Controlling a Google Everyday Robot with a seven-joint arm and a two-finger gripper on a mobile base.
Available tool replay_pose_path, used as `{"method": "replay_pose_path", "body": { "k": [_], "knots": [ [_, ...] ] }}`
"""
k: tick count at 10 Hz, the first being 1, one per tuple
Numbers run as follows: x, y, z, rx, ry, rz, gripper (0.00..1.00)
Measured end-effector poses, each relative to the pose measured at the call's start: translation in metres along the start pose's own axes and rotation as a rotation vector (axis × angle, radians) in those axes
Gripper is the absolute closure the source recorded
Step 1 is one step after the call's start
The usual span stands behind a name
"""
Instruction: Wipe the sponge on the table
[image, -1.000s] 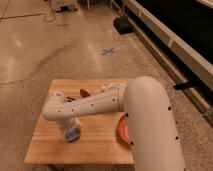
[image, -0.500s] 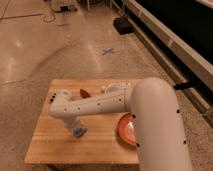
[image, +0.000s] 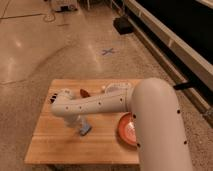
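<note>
A small wooden surface (image: 55, 145) of light planks stands on a shiny, pale floor (image: 35, 55). The robot's thick white arm (image: 100, 104) comes in from the lower right and reaches across the middle of the surface toward its left side. There it bends down at the wrist. The gripper (image: 81, 128) points downward at the left-centre of the surface, in front of the arm, and its tip is low against the wood. It is closed narrowly on the sponge (image: 87, 130), a small light-blue block that pokes out at the gripper's lower right and rests on the planks, slightly tilted. An orange bowl (image: 126, 131) sits on the right part of the surface, well apart from the sponge, and its right half is hidden behind the arm. Behind the arm, near the far edge of the surface, lies a small reddish-brown thing (image: 85, 92) too blurred to name. On the floor beyond the surface there is a blue cross (image: 107, 51). Farther back, a black box (image: 122, 25) stands close to the long rail that runs along the right.
</note>
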Motion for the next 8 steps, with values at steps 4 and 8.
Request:
{"method": "replay_pose_path", "body": {
  "k": [4,8],
  "knots": [
    [0.001,-0.025,-0.002,0.009,0.007,-0.015,0.94],
    [-0.002,-0.011,-0.003,0.006,0.004,-0.007,0.84]
  ]
}}
